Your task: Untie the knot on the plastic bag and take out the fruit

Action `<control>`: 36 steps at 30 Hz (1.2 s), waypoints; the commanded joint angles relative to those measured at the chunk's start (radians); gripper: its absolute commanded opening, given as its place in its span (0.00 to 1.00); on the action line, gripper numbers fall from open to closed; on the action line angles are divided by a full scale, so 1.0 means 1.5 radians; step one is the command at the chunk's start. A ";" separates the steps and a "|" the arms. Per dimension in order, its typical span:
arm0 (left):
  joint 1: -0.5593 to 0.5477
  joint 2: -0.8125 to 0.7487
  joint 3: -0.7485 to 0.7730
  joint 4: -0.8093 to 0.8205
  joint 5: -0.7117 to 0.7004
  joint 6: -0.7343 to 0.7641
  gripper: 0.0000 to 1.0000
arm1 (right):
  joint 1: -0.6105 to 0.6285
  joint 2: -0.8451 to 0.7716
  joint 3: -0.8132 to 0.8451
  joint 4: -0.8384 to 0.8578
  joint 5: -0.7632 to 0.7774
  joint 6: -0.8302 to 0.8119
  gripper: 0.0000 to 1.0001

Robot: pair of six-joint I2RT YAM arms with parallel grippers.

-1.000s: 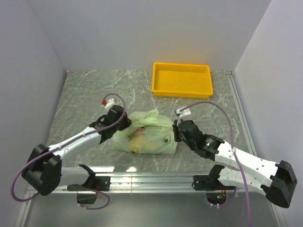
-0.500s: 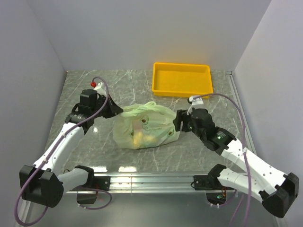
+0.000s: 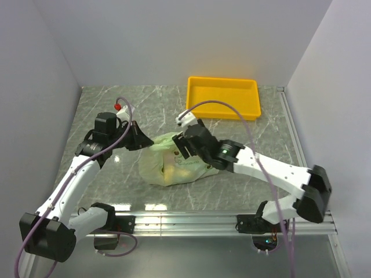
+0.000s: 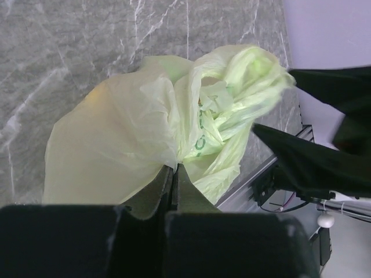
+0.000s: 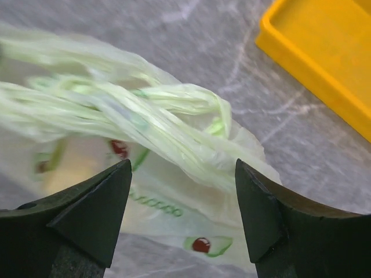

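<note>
The pale green plastic bag point(image 3: 174, 168) lies mid-table with its top pulled up to the left. My left gripper point(image 3: 148, 141) is shut on a fold of the bag's film point(image 4: 173, 167) at that upper left edge. The knot shows as a twisted band of handle strands point(image 5: 168, 113) with a small loop, also bunched in the left wrist view point(image 4: 246, 75). My right gripper point(image 3: 181, 145) hovers just above this band, jaws wide open point(image 5: 182, 174), nothing between them. The fruit shows only as a faint yellowish shape point(image 3: 171, 166) through the film.
A yellow tray point(image 3: 223, 97) stands at the back right, its corner in the right wrist view point(image 5: 324, 52). The marble tabletop point(image 3: 104, 110) runs to white walls on three sides. A metal rail point(image 3: 185, 220) carrying the arm bases lines the near edge.
My right arm swung from the bag's right side to over its top and opened its jaws. My left arm pulled back and up to the left, still pinching the bag, stretching the top.
</note>
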 commanded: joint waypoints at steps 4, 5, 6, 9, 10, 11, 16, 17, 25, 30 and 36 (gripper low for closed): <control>0.001 -0.023 0.040 -0.033 0.000 0.030 0.01 | -0.039 0.050 -0.001 0.004 0.091 -0.058 0.65; 0.001 -0.025 0.039 -0.035 -0.007 0.037 0.01 | -0.065 0.045 -0.010 0.009 0.092 -0.055 0.58; 0.001 -0.031 0.040 -0.038 -0.023 0.038 0.00 | -0.083 0.037 -0.018 0.015 0.092 -0.054 0.50; 0.008 -0.037 0.057 -0.056 -0.097 0.043 0.01 | -0.160 -0.012 -0.034 0.019 0.072 -0.048 0.05; 0.012 -0.036 0.061 -0.054 -0.113 0.045 0.01 | -0.177 -0.038 -0.034 0.021 0.053 -0.047 0.00; 0.020 -0.034 0.065 -0.049 -0.119 0.041 0.01 | -0.197 -0.049 -0.034 0.023 0.046 -0.049 0.00; 0.045 0.023 0.122 -0.009 -0.116 0.017 0.01 | -0.262 -0.122 0.012 0.007 -0.035 -0.042 0.00; 0.053 0.038 0.132 0.023 -0.083 0.009 0.01 | -0.263 -0.132 0.020 0.002 -0.059 -0.042 0.00; 0.062 0.038 0.068 0.068 -0.030 -0.036 0.01 | -0.273 -0.268 -0.084 -0.001 -0.157 0.061 0.00; 0.061 -0.047 -0.050 0.086 -0.030 -0.030 0.28 | -0.271 -0.313 -0.263 0.040 -0.265 0.178 0.00; 0.027 -0.156 -0.038 0.195 -0.022 -0.030 0.90 | -0.262 -0.307 -0.311 0.089 -0.308 0.252 0.00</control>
